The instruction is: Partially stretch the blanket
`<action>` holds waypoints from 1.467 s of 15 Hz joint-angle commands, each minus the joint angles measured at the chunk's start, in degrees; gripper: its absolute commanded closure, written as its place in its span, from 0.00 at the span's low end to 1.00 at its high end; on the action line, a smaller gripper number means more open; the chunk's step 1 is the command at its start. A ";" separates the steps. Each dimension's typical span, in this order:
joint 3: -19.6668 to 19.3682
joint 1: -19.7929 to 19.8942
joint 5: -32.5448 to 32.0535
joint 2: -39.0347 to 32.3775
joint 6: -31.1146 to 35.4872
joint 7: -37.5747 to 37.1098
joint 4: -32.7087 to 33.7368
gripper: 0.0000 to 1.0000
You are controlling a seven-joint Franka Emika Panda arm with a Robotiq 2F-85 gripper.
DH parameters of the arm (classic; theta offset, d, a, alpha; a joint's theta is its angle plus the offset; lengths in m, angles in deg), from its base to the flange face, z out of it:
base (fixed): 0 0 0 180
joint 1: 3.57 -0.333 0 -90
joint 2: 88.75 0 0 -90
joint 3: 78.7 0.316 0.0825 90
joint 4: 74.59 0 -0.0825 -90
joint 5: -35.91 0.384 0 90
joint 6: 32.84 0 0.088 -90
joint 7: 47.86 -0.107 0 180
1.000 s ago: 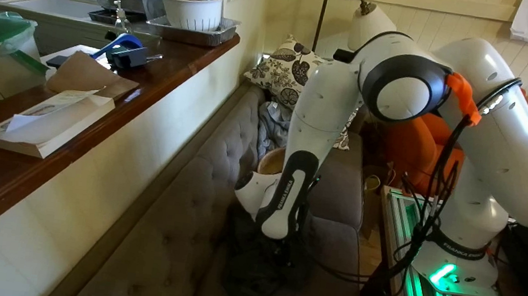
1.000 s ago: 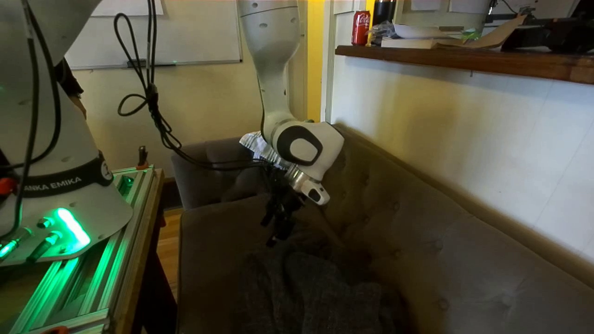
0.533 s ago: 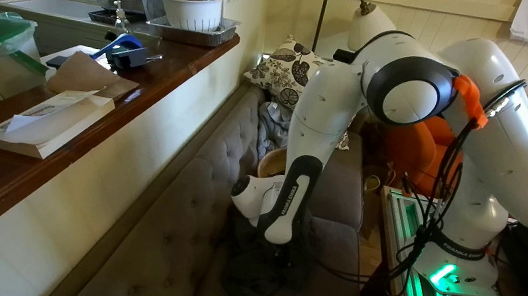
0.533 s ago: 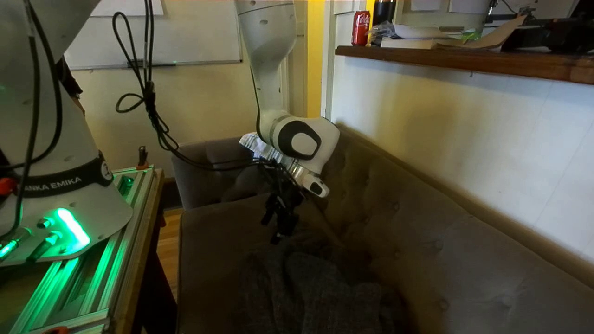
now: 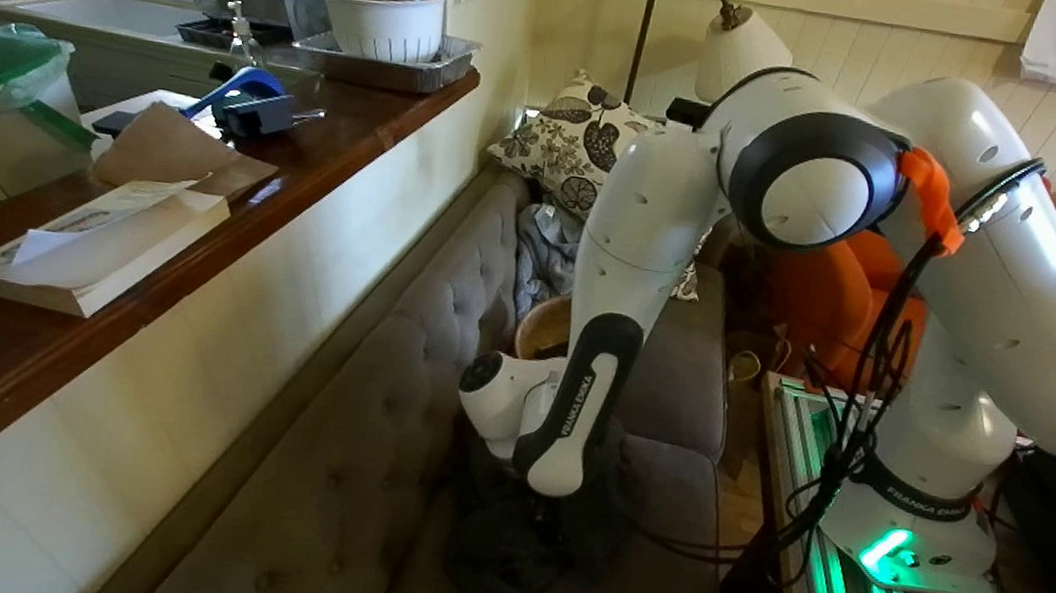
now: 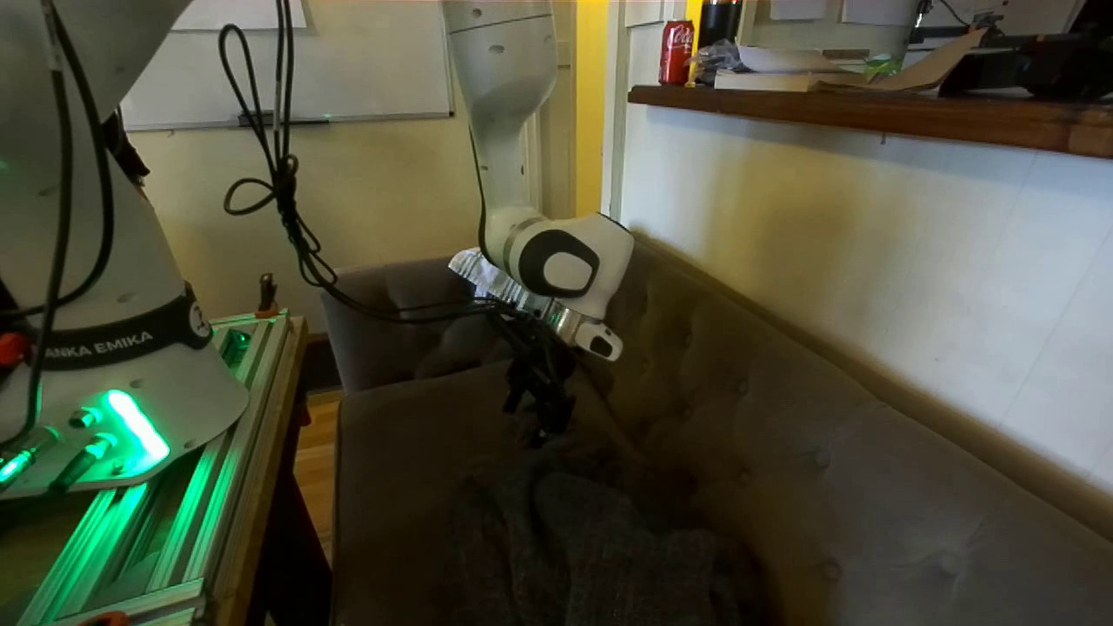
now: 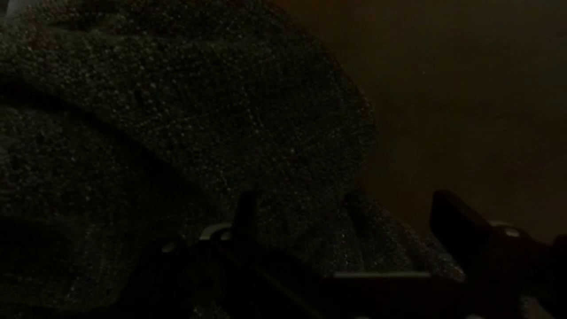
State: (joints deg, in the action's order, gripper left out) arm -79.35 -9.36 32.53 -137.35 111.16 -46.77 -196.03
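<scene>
Well, blanket (image 6: 609, 548): lying rumpled on couch (image 6: 869, 487), dark grey, in many folds
Claw (image 7: 343, 195): spread wide over blanket's edge in wrist view; cannot tell whether touching
Arm (image 5: 637, 229): bent down over couch, partly hiding bowl (image 5: 540, 326) in an exterior view
Pillow (image 5: 573, 136): patterned, beyond bowl, leaning at couch's far end
Counter (image 5: 357, 129): alongside couch, bearing pale box (image 5: 96, 249) and, near one end, red can (image 6: 676, 54)
</scene>
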 commanded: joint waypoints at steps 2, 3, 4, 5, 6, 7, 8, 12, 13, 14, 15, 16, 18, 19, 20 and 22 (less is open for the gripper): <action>-0.11 -0.17 -0.96 -0.27 1.46 -1.03 0.18 0.00; -0.31 -0.58 -1.23 -0.32 2.80 -1.35 0.10 0.00; -1.50 -2.05 -1.92 -0.76 4.31 -3.05 0.46 0.00; -2.29 -2.97 -2.37 -1.49 5.32 -3.96 1.02 0.00; -3.09 -3.84 -2.74 -2.08 6.15 -4.76 1.39 0.00; -4.39 -5.36 -3.43 -2.80 6.88 -6.15 1.84 0.00; -6.11 -7.27 -4.49 -3.41 7.37 -7.94 2.26 0.00; -12.34 -13.77 -8.34 -6.58 6.78 -15.01 4.54 0.00; -13.26 -14.87 -8.64 -7.78 6.51 -16.69 5.43 0.00; -13.80 -15.61 -8.50 -9.14 5.34 -18.08 6.70 0.00; -14.21 -16.27 -8.37 -10.14 4.56 -19.30 7.47 0.00; -14.40 -16.65 -8.25 -11.14 3.70 -20.02 8.32 0.25; -14.66 -17.16 -8.12 -12.81 2.35 -21.23 9.86 0.34; -14.85 -17.42 -8.16 -13.45 1.79 -21.82 10.45 0.41; -14.95 -17.54 -8.17 -13.96 1.16 -22.25 11.13 0.50; -15.19 -17.81 -8.18 -14.84 0.15 -23.12 12.33 0.64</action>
State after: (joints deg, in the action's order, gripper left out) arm -93.67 -26.11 25.83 -150.13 113.88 -67.11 -186.69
